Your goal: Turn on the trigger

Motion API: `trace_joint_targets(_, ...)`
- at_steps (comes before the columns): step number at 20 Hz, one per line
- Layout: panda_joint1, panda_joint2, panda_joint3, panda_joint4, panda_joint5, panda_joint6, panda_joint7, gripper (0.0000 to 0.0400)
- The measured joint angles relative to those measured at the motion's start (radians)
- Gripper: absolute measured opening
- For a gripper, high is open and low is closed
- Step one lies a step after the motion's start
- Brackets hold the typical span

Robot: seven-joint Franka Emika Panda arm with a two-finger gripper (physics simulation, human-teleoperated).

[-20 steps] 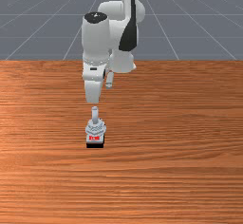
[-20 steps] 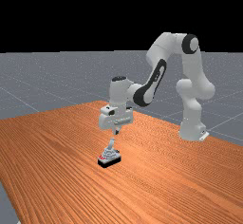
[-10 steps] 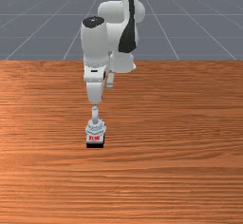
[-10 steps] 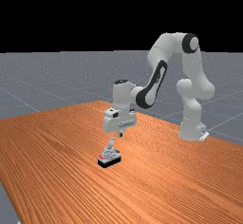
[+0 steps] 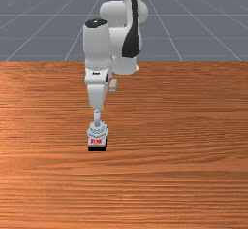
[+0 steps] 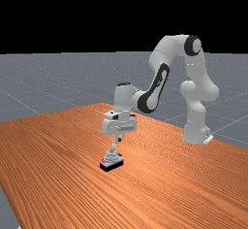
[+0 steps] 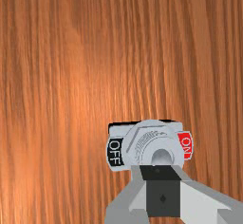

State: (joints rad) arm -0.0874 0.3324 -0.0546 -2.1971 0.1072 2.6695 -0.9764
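One trigger [image 6: 112,160] stands on the table [image 6: 58,150], lever [image 6: 114,146] near my end effector [image 6: 119,139], fingers together.

In the front view, the switch [image 5: 97,131] is looked down on across the bench [image 5: 169,174], the arm [image 5: 97,43] faced beyond it. In the far view, it is seen obliquely, less steeply and from farther off; all three are shared. In the wrist view, it is viewed from close above, past the claw [image 6: 119,139].
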Motion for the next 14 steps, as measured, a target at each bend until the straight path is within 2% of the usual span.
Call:
trace_joint_targets(4, 0.003, 0.051, 0.008, 0.082, 0.004, -0.001, 0.003, 0.0)
trace_joint_targets(6, 0.015, 0.075, -0.007, 0.151, -0.027, -0.125, 0.01, 0.0)
trace_joint_targets(7, 0.036, 0.066, -0.029, 0.136, -0.057, -0.113, 0.06, 0.0)
trace_joint_targets(8, 0.024, 0.066, -0.018, 0.147, -0.038, -0.163, 0.041, 0.0)
trace_joint_targets(9, 0.028, 0.071, -0.024, 0.171, -0.052, -0.257, 0.05, 0.0)
trace_joint_targets(12, 0.026, -0.005, -0.027, 0.047, -0.053, -0.188, 0.044, 0.0)
trace_joint_targets(13, 0.027, -0.018, -0.029, 0.03, -0.058, -0.2, 0.045, 0.0)
trace_joint_targets(14, -0.006, -0.048, 0.001, -0.031, 0.024, -0.111, -0.031, 0.0)
